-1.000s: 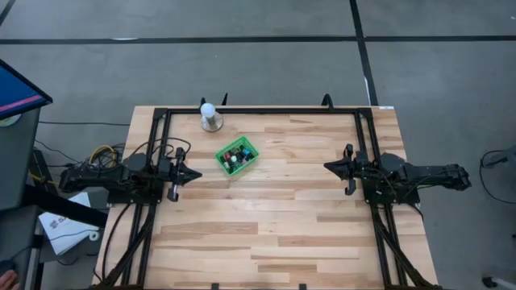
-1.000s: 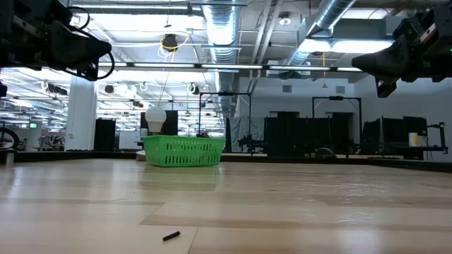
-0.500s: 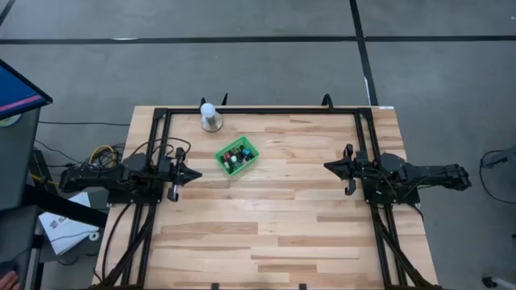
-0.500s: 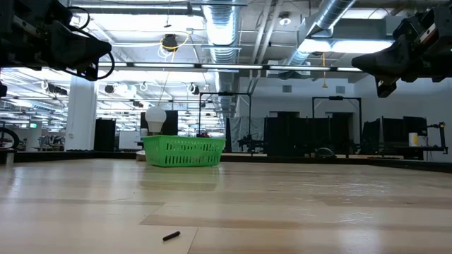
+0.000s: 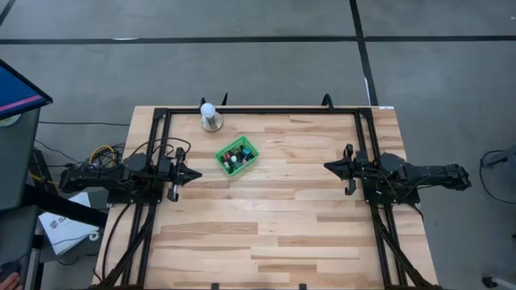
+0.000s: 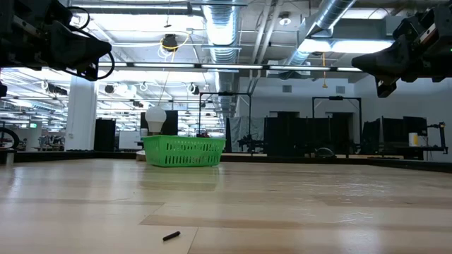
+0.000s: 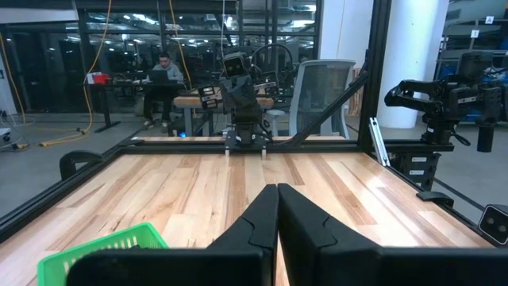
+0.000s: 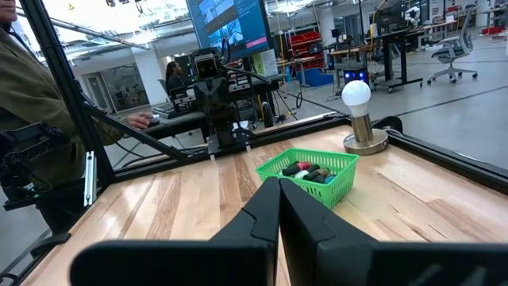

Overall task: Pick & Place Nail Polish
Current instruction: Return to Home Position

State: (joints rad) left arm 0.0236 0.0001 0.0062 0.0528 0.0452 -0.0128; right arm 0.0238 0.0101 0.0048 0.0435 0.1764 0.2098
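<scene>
Several nail polish bottles (image 5: 235,155) with dark caps and red, green and pale bodies lie inside the green mesh basket (image 5: 251,159), which stands on the table left of centre; they also show in the right wrist view (image 8: 311,171). My left gripper (image 5: 199,173) is shut and empty, held above the table just left of the basket. My right gripper (image 5: 326,167) is shut and empty, held above the table's right half. In the wrist views each gripper's fingers (image 7: 278,208) (image 8: 279,200) meet at their free ends.
A white ball on a round base (image 5: 210,118) stands near the far edge, behind the basket. A small dark piece (image 6: 171,236) lies on the table near the low camera. A black frame (image 5: 258,110) runs along the table's far and side edges. People sit in the room beyond.
</scene>
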